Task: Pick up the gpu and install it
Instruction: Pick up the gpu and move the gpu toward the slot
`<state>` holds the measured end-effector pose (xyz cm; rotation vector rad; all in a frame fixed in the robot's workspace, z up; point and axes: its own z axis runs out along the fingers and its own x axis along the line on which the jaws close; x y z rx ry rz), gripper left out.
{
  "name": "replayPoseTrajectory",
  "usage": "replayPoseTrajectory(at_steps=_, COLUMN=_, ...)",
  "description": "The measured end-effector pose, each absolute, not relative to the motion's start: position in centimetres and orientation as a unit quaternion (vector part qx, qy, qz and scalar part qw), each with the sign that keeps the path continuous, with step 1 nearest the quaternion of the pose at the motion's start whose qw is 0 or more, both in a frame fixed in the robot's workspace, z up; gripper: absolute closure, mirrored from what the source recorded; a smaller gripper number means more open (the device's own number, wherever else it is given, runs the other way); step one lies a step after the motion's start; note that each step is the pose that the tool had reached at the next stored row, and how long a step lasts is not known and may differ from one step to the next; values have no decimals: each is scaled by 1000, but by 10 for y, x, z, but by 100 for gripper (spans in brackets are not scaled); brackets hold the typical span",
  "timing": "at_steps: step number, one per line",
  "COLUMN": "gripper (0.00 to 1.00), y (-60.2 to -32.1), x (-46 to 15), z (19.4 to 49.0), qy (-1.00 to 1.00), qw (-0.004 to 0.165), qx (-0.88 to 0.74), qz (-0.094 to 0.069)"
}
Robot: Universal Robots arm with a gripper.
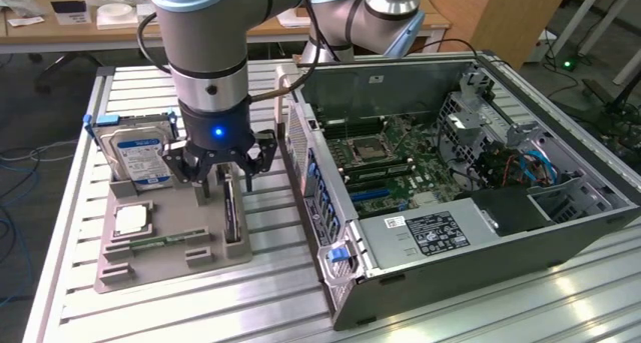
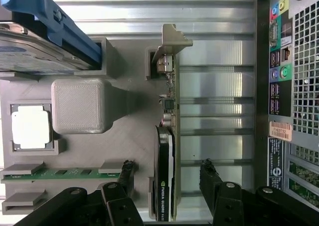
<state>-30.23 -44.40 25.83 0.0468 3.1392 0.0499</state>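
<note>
Here the gripper (image 1: 227, 185) is hovering with its fingers spread wide, straddling the gpu (image 2: 164, 186), which is standing on edge in the grey holder's (image 2: 129, 136) slot directly between them, presenting its broad faces for clamping.

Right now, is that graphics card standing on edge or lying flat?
On edge: the graphics card stands upright in a slot of the grey holder tray, its thin edge facing up, below the open pincer.

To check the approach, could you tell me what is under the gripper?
The gpu stands on edge in a slot of the grey holder, between the fingers of the open gripper, untouched. Its bottom edge is hidden inside the slot.
</note>
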Motion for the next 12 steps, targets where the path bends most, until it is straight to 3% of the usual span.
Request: replayPoseTrajectory(at_steps=12, gripper=35, y=-444, x=-302, z=253, qy=1000, qw=1, qx=15, qz=16)
